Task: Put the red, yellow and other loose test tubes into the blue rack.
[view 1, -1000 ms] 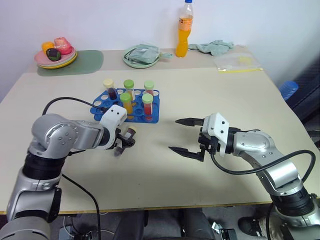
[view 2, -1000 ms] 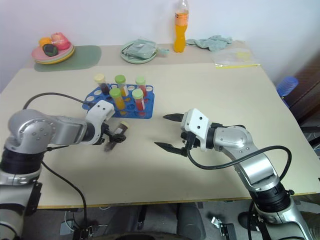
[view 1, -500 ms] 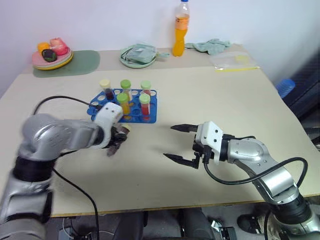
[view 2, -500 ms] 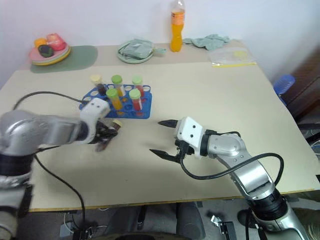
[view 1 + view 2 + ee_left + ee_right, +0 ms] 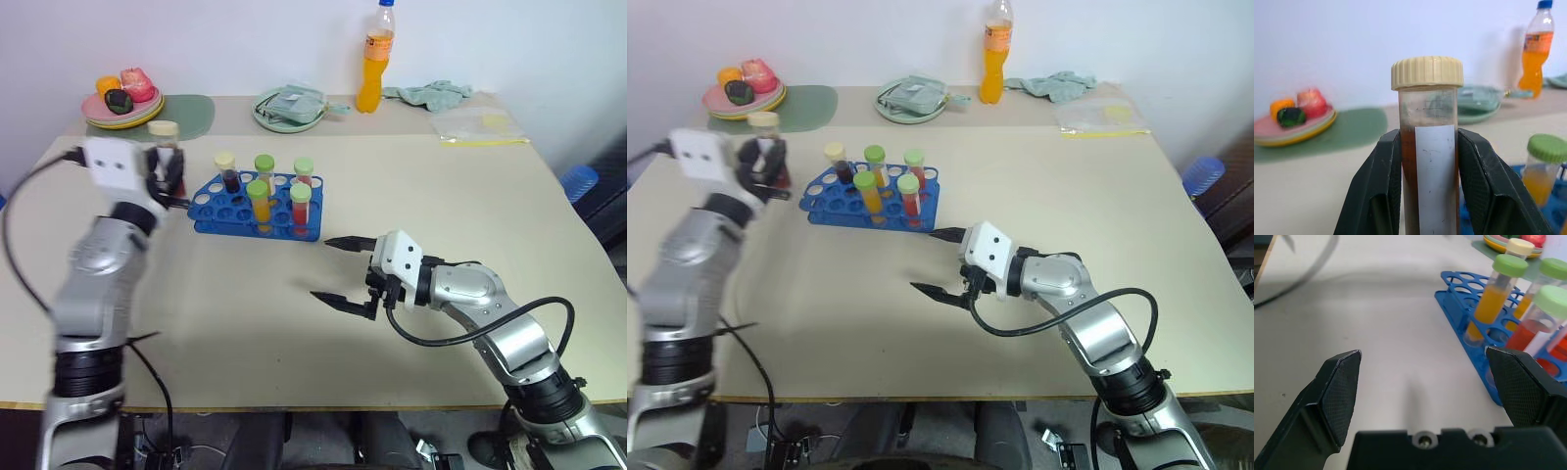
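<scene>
Tubes are the job here, and 1 cream-capped tube [image 5: 1427, 147] with dark brownish liquid and a white label stands upright, clamped between the 2 black fingers of the left gripper [image 5: 165, 168] at the upper left of the frame, raised above the surface [image 5: 411, 196] and just left of the blue rack [image 5: 217, 208]. That rack sits left of centre and already carries 5 capped tubes, with several holes free at its left end. The right gripper [image 5: 335, 270] hangs with its jaws spread wide and empty, low over the surface right of centre. The tube looks light, rigid and smooth, so it could slip or tilt; holding it around the middle of the body, below the cap, seems the safest grip for lowering it straight into a hole.
</scene>
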`<action>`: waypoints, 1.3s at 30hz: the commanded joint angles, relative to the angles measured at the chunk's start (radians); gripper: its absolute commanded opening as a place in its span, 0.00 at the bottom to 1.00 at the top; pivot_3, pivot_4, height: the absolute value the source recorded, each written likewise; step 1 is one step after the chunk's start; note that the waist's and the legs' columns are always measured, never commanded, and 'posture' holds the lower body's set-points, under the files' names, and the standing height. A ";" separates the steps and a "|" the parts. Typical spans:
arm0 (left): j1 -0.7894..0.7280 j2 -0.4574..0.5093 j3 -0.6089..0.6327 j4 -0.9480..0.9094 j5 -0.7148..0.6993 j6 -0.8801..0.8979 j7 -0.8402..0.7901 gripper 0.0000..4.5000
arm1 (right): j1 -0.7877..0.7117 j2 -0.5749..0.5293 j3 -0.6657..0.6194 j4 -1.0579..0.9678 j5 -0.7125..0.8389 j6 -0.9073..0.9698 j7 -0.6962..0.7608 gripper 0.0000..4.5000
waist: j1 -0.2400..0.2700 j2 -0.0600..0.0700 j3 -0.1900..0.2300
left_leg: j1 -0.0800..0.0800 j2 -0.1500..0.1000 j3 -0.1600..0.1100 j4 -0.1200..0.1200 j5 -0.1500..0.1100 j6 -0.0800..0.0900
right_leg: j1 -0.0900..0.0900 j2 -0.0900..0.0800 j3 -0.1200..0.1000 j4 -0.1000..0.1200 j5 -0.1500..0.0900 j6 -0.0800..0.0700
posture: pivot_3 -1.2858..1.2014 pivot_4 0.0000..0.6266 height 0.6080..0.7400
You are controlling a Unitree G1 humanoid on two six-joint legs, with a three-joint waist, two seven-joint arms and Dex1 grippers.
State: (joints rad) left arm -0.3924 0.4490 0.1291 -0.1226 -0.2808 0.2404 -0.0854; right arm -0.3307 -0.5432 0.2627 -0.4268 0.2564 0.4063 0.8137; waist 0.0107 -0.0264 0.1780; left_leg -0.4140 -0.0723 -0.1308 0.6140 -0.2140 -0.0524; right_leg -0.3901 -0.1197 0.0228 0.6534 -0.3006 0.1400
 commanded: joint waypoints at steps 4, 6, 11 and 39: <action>-0.023 -0.143 -0.007 0.161 0.113 -0.327 0.034 0.36 | 0.012 0.006 -0.025 -0.037 -0.014 -0.012 -0.034 1.00 | -0.008 0.000 0.000 | 0.000 0.001 0.000 -0.001 -0.001 0.002 | -0.001 0.001 0.000 0.001 0.000 0.000 | 0.52 0.24 1.00; -0.020 -0.154 -0.022 0.201 0.142 -0.377 0.010 0.36 | 0.022 0.009 -0.032 -0.048 -0.014 -0.010 -0.048 1.00 | -0.010 0.000 0.000 | 0.000 0.001 0.000 0.000 -0.001 0.002 | -0.001 0.001 0.000 0.001 0.000 0.000 | 0.52 0.24 1.00; -0.033 -0.169 -0.023 0.297 0.163 -0.437 -0.015 0.36 | 0.032 0.013 -0.036 -0.058 -0.017 -0.011 -0.072 1.00 | -0.009 0.000 0.000 | 0.000 0.000 0.000 0.000 -0.001 0.002 | -0.001 0.001 0.000 0.001 0.000 0.000 | 0.52 0.24 1.00; -0.016 -0.225 0.046 0.377 0.085 -0.570 -0.086 0.99 | 0.018 0.029 -0.075 -0.054 0.031 -0.005 -0.076 1.00 | -0.024 0.000 0.000 | 0.000 0.000 -0.002 0.001 -0.001 0.002 | -0.001 0.001 -0.001 0.002 0.000 0.000 | 0.52 0.24 1.00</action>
State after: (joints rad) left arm -0.4183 0.2250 0.1495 0.3252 -0.1683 -0.3183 -0.1696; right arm -0.2965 -0.5163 0.2297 -0.4394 0.2606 0.4080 0.7364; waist -0.0134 -0.0264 0.1778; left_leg -0.4140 -0.0718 -0.1335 0.6144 -0.2151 -0.0505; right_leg -0.3907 -0.1187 0.0217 0.6554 -0.3003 0.1398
